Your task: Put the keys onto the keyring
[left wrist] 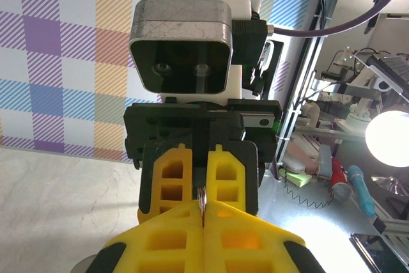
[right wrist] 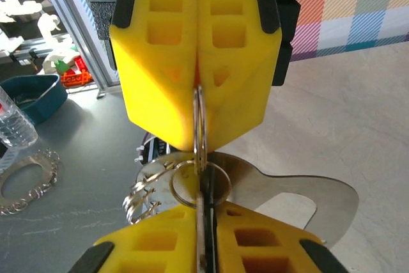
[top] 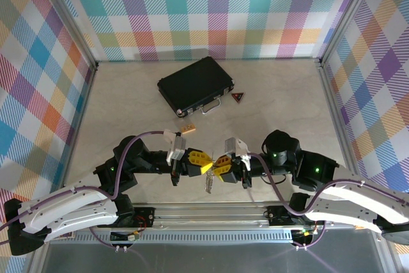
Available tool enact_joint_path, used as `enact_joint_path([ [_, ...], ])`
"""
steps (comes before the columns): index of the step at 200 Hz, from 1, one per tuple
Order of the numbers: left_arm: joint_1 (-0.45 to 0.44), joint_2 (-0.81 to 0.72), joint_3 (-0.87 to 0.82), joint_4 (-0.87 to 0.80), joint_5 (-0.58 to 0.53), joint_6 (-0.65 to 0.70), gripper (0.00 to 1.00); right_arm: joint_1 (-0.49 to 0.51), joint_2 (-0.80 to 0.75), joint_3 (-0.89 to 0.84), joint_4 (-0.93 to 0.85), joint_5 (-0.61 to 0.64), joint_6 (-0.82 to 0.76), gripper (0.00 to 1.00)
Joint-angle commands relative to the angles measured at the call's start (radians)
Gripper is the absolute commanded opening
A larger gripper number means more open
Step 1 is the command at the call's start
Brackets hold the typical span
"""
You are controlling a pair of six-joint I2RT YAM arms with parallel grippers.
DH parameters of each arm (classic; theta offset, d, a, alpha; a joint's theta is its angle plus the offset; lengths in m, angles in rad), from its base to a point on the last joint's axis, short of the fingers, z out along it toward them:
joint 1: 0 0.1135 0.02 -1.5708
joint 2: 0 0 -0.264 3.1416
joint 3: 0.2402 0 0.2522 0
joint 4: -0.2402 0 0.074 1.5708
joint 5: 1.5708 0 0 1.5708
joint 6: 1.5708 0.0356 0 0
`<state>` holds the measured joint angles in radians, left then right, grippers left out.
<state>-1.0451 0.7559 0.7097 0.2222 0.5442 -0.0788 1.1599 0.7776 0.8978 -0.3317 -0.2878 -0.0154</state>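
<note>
Mid-air over the near edge of the pale surface (top: 128, 107) (fingertip to fingertip), the left gripper (top: 206, 166) has its jaws clamped tight on a thin silver wire keyring (right wrist: 199, 119). The right gripper (top: 220, 164) has its jaws pinched closed on the flat silvery metal keys (top: 208, 185) dangling between them.

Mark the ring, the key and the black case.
Ring (right wrist: 200, 126): right wrist view, thin loop's near edge.
Key (right wrist: 275, 180): right wrist view, flat silver head.
Case (top: 195, 84): top view, lid centre.

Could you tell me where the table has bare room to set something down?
Bare table left of the case and right of the triangle. Crowded near centre: left gripper and right gripper pinch keys by the block.
</note>
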Motion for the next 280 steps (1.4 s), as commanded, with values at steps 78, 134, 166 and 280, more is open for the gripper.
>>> enact_joint_path([
  [78, 0.0, 0.009, 0.083, -0.095, 0.024, 0.051, 0.0, 0.004, -0.046, 0.003, 0.012, 0.016, -0.024, 0.0],
  [134, 0.0, 0.01, 0.08, -0.113, 0.037, 0.052, 0.0, 0.004, -0.049, 0.002, 0.016, 0.014, -0.023, 0.0],
  [166, 0.0, 0.009, 0.092, -0.165, 0.047, 0.067, 0.0, 0.004, -0.056, 0.0, 0.018, 0.022, -0.023, 0.0],
  [280, 0.0, 0.007, 0.146, -0.36, 0.059, 0.117, 0.0, 0.004, -0.069, 0.014, 0.002, 0.038, -0.033, 0.0],
])
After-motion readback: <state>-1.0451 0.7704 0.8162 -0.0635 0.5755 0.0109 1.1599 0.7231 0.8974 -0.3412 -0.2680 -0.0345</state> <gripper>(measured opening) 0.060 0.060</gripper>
